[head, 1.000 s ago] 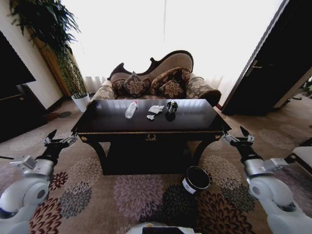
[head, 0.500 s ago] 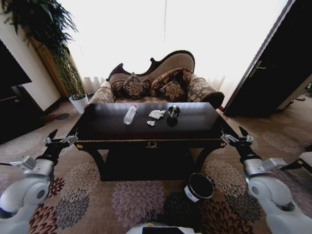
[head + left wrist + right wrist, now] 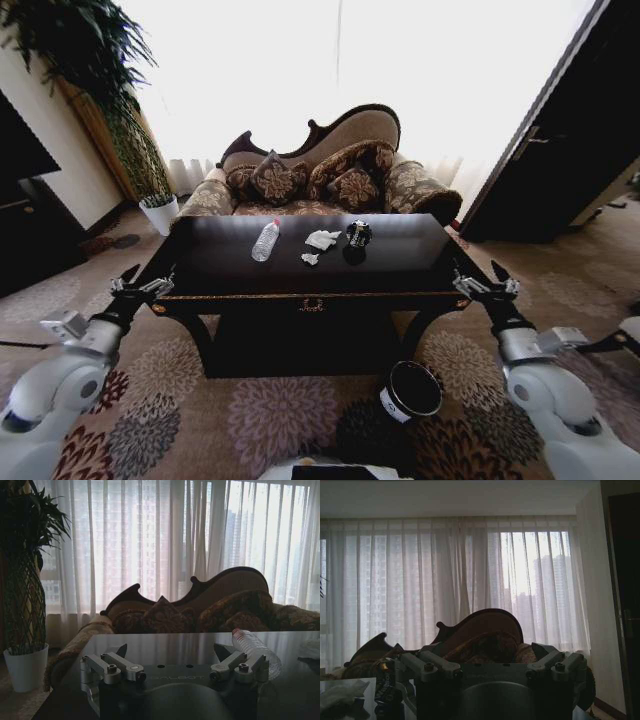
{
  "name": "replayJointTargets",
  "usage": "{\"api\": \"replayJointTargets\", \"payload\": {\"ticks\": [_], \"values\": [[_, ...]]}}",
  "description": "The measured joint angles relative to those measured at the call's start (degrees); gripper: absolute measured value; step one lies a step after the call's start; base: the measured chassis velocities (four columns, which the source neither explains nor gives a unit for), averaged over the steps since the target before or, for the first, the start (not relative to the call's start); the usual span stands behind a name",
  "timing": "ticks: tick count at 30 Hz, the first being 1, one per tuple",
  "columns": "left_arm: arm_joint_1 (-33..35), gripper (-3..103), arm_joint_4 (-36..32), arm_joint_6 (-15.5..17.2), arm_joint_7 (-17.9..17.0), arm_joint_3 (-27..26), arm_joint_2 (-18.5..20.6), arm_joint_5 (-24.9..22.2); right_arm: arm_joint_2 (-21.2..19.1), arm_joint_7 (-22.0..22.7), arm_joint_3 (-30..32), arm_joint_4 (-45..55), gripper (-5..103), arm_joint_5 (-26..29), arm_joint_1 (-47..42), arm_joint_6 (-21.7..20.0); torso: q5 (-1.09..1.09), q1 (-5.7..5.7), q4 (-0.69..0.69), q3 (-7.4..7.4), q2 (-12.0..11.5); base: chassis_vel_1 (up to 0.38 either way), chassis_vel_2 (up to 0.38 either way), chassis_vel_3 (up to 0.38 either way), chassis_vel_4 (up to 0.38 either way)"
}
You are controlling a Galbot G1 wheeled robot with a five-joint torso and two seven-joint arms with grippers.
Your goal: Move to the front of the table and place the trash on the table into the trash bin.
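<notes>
Head view: my left gripper (image 3: pixel 143 283) and right gripper (image 3: pixel 483 280) hang spread beside the table's (image 3: pixel 220 285) near corners. Trash (image 3: pixel 322 240) lies mid-table, far side; the trash bin (image 3: pixel 410 391) stands near-right on the floor.

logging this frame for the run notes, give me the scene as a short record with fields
table: large dark glossy wooden table with gold trim, straight ahead of the robot
trash on table: white crumpled paper wad, smaller white scrap, small dark shiny roundish lump
also on table: clear plastic bottle lying on its side
bin: small black cylindrical trash bin on the carpet, by the table's front right leg
left gripper: open, empty, raised near the table's front left corner
right gripper: open, empty, near the front right corner
</notes>
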Motion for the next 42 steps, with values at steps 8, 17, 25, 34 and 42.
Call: {"api": "replayJointTargets", "payload": {"ticks": [8, 17, 25, 34, 42], "values": [[-9.6, 98, 4.6, 0.6, 1.3, 10.0, 10.1, -4.1, 0.8, -0.7, 0.1, 0.4, 100, 0.0, -0.8, 0.4, 0.00, 0.02, 0.00, 0.01, 0.0, 0.000, 0.000, 0.000, 0.000], [-18.9, 98, 3.4, -1.2, 4.0, 21.3, 15.7, -5.4, 1.4, -1.1, 0.8, 0.3, 100, 0.2, -1.3, 0.6, 0.01, 0.02, 0.00, 0.01, 0.0, 0.000, 0.000, 0.000, 0.000], [-37.1, 98, 9.2, -1.1, 4.2, 40.3, 15.2, -6.3, 2.0, -1.1, 0.8, -0.3, 100, 0.2, -1.1, 0.6, 0.00, 0.02, 0.00, 0.01, 0.0, 0.000, 0.000, 0.000, 0.000], [-48.3, 98, 15.7, -0.8, 4.0, 51.0, 10.2, -5.9, 2.3, -1.5, 1.3, -2.0, 100, 0.2, -1.2, 0.8, 0.00, 0.02, 0.00, 0.01, 0.0, 0.000, 0.000, 0.000, 0.000], [-53.1, 98, 20.3, -0.9, 4.1, 56.0, 6.8, -4.2, 2.5, -1.7, 1.5, -2.6, 100, 0.2, -1.1, 0.9, 0.01, 0.03, 0.00, 0.01, 0.0, 0.000, 0.000, 0.000, 0.000]]}}
